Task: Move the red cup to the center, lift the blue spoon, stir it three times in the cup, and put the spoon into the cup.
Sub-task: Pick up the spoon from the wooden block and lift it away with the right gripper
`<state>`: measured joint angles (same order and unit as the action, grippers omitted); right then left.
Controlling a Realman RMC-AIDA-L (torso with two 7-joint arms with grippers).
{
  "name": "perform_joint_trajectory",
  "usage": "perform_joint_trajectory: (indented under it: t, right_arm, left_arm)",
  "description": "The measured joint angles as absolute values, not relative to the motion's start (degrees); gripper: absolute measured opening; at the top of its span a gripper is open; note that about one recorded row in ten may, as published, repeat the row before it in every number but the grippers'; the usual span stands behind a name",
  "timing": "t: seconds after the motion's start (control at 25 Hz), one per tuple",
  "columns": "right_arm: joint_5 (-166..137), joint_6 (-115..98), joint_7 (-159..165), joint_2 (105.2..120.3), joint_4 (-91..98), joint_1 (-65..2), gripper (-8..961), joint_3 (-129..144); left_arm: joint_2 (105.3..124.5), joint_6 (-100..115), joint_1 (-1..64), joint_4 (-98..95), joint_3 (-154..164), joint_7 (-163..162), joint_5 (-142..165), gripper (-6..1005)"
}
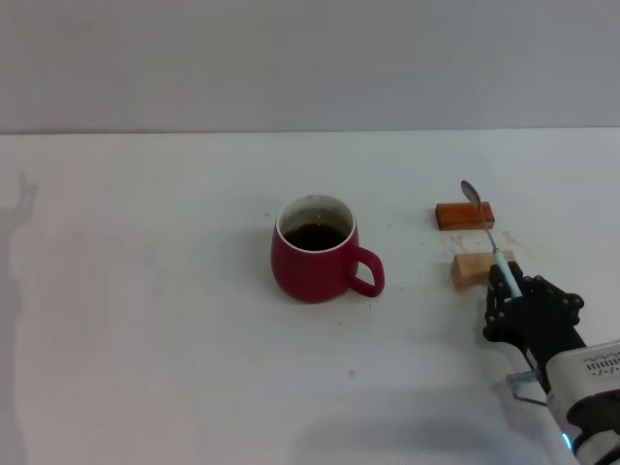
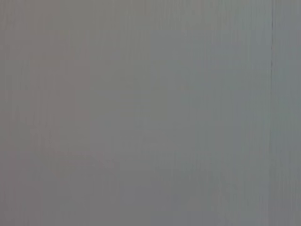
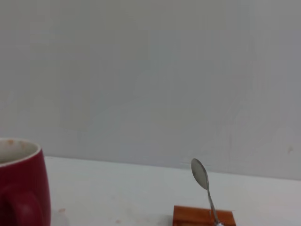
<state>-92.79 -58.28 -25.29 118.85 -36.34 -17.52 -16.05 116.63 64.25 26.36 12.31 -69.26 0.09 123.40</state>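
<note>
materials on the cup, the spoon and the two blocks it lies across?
Red cup: looks like glazed ceramic, with a glossy dark-red body and a white inner rim.
Blue spoon: shiny silver bowl and neck, likely metal; its matte pale-blue handle may be plastic, and its end is in the right claw.
Orange-brown block and tan block: matte, probably wood.

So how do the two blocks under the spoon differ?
The orange block is a dark orange-brown; the tan block is pale wood. The orange block lies farther from the robot, below the spoon's metal neck; the tan block lies nearer, below its blue handle, close to the right gripper. Both are small rectangular blocks right of the cup.
</note>
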Motion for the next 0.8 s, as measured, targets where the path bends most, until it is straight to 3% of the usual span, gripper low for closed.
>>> perform_joint_trajectory:
  t: [0.32, 0.8]
  right_arm:
    - [-95.25, -62.34, -28.66, 117.80, -40.94, -15.79, 138, -17.27]
    - [-95.80, -62.26, -41.59, 112.01, -59.11, -11.56, 141, -21.90]
  left_arm:
    - [116.67, 64.06, 26.37, 12.31, -69.25, 0.09, 123.40, 861]
    - [116.81, 63.87, 26.36, 12.29, -69.26, 0.09, 123.40, 861]
